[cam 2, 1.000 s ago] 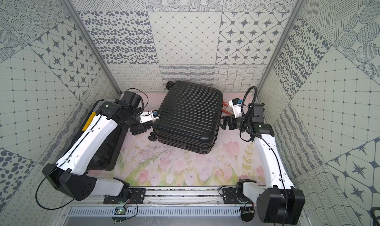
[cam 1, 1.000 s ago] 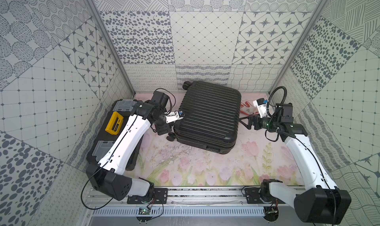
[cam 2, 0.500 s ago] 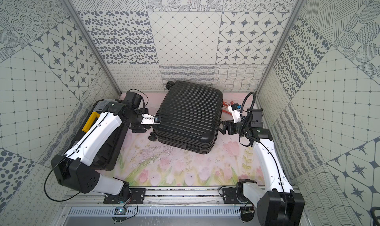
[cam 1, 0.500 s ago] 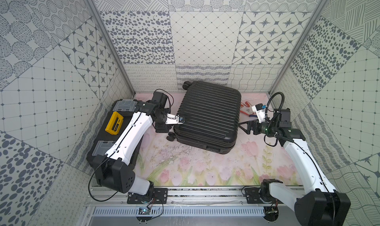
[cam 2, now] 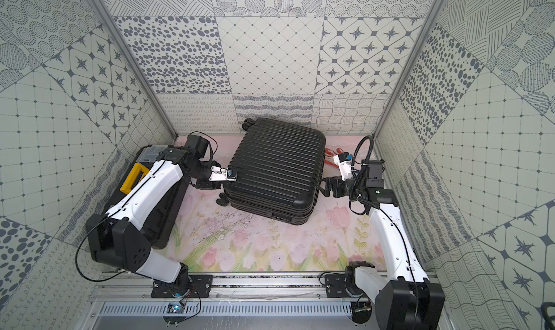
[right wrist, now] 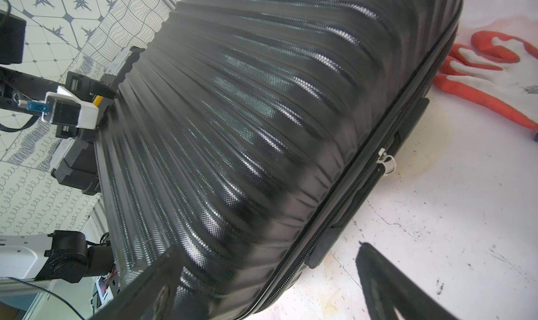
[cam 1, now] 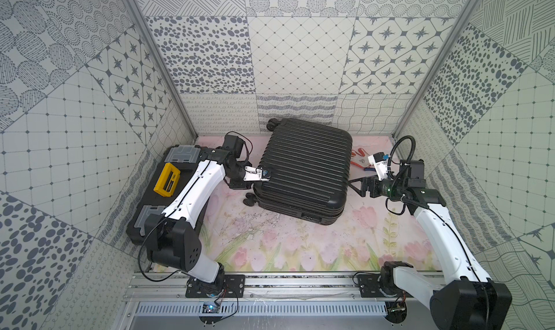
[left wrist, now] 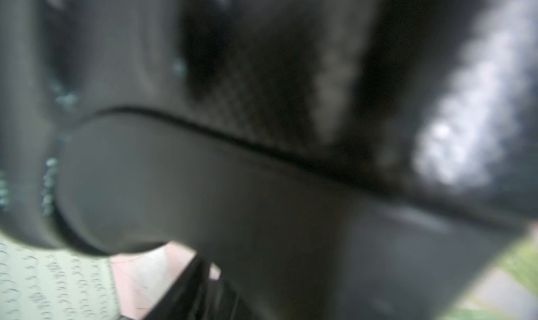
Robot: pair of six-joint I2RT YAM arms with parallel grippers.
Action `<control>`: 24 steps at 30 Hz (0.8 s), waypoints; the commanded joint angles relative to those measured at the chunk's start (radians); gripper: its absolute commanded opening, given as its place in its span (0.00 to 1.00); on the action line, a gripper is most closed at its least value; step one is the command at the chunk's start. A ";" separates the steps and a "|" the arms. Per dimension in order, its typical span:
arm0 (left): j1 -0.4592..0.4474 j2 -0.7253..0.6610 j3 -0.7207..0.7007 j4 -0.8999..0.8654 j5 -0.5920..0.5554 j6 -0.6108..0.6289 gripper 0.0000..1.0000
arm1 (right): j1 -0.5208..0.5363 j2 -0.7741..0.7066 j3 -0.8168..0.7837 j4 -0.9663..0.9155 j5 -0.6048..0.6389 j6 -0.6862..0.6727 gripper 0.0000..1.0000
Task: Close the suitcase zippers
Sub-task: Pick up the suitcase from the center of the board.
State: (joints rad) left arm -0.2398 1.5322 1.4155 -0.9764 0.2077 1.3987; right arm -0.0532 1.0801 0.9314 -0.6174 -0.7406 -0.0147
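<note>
Suitcase [cam 1: 303, 169] flat, shell up | wheels [cam 1: 249, 197] point left | long axis left-right

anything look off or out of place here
The suitcase lies askew on the mat, and what looks like an orange and white glove lies loose beside it. The mat is scuffed with dark marks.

The black suitcase [left wrist: 221, 193], very near and blurred, fills most of the view; a thin dark line [left wrist: 233, 138] crosses it, and a pink mat [left wrist: 145, 272] shows below.
</note>
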 commanded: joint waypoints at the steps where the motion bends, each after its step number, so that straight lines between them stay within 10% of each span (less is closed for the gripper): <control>1: 0.018 -0.016 -0.017 0.010 0.065 -0.023 0.44 | -0.006 -0.024 -0.012 0.025 -0.011 -0.013 0.95; 11: 0.031 -0.036 0.010 -0.009 0.120 -0.088 0.17 | -0.020 -0.012 -0.050 0.041 0.031 -0.026 0.93; 24: 0.048 -0.068 0.048 0.013 0.239 -0.176 0.14 | -0.107 0.059 -0.196 0.319 0.128 -0.026 0.74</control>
State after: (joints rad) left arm -0.2161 1.4826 1.4162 -1.0237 0.3264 1.4178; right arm -0.1425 1.0855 0.7059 -0.4255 -0.6193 -0.0128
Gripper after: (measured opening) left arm 0.450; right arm 0.746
